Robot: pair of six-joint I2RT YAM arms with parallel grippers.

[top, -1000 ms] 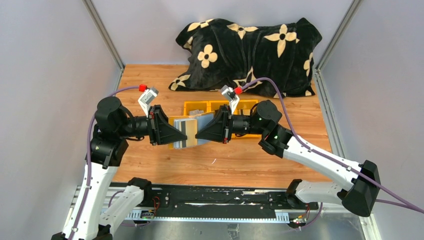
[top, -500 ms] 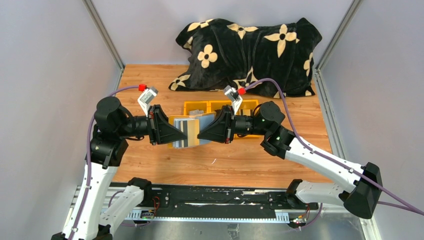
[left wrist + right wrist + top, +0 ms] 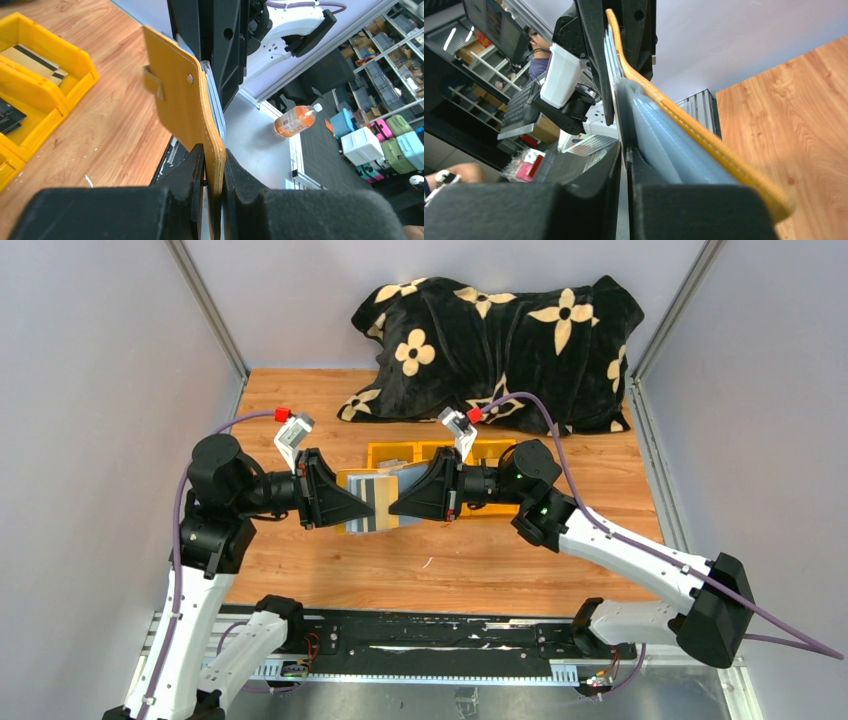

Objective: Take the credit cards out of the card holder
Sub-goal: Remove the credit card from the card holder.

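Note:
The mustard-yellow card holder (image 3: 348, 484) hangs open in the air between my two grippers, above the table. My left gripper (image 3: 368, 513) is shut on the edge of its yellow leaf (image 3: 180, 95), snap tab up. My right gripper (image 3: 394, 508) is shut on a thin tan-gold credit card (image 3: 374, 502) with a dark stripe, which stands in the holder's grey see-through sleeves (image 3: 659, 140). In the right wrist view the card's edge (image 3: 623, 142) runs between the pads, with the yellow leaf (image 3: 694, 132) beside them.
A yellow three-compartment bin (image 3: 392, 452) lies just behind the grippers; in the left wrist view one compartment holds a striped card (image 3: 35, 57). A black blanket with cream flowers (image 3: 500, 330) fills the far side of the table. Grey walls stand left and right.
My right gripper drew a little to the right, then came back left towards the holder. The left arm has barely moved; both stay shut.

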